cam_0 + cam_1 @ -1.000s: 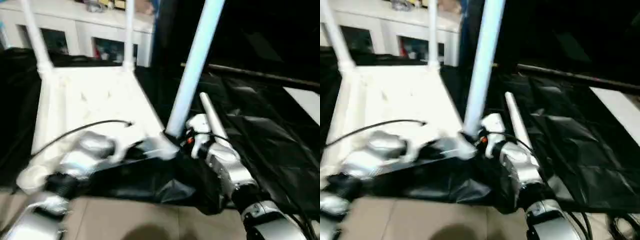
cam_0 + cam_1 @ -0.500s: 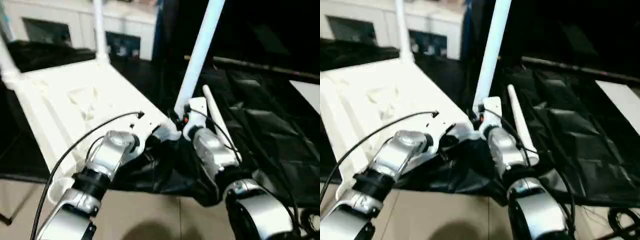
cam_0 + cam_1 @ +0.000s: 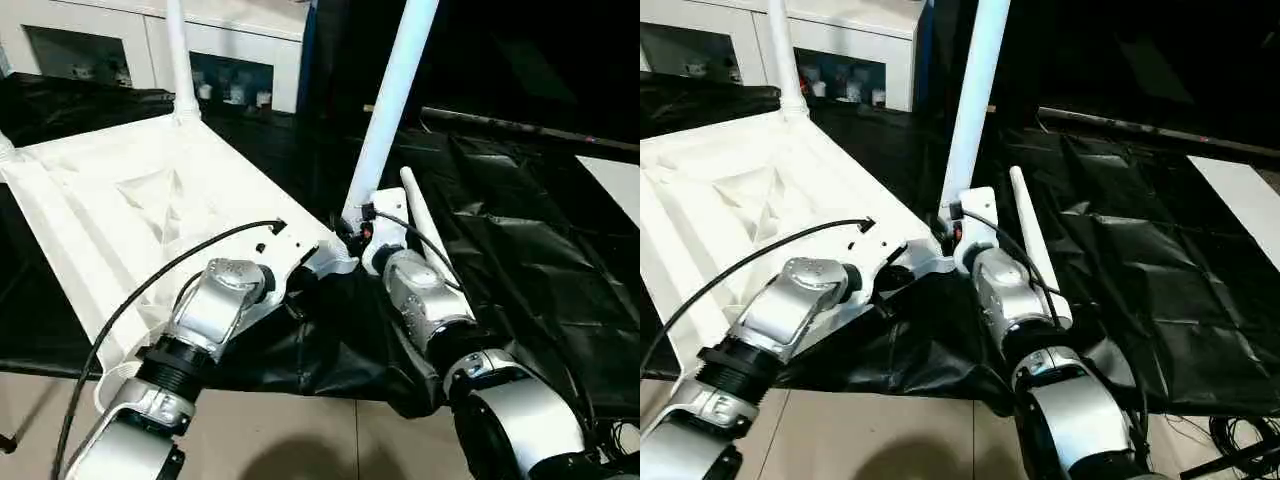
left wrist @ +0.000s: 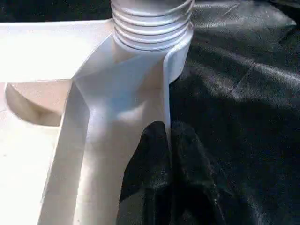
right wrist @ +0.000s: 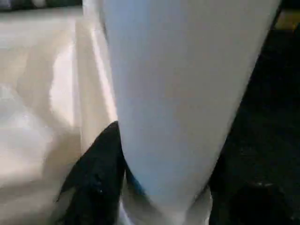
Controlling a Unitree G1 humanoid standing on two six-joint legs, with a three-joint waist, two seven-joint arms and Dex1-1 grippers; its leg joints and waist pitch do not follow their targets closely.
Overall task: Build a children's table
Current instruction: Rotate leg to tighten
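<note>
Left wrist view: left gripper [image 4: 169, 136] pinched shut on tabletop [image 3: 130, 215] rim by socket. Right gripper [image 5: 154, 187] around leg [image 3: 390, 110], grip unclear; keep leg upright while threading.

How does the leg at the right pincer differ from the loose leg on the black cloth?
The leg at the right pincer stands upright, its foot in the tabletop's near corner socket; the loose leg lies flat on the black cloth, beside the right forearm. The upright leg has a pincer finger against it; the loose leg is unheld. Both are white tapered tubes.
</note>
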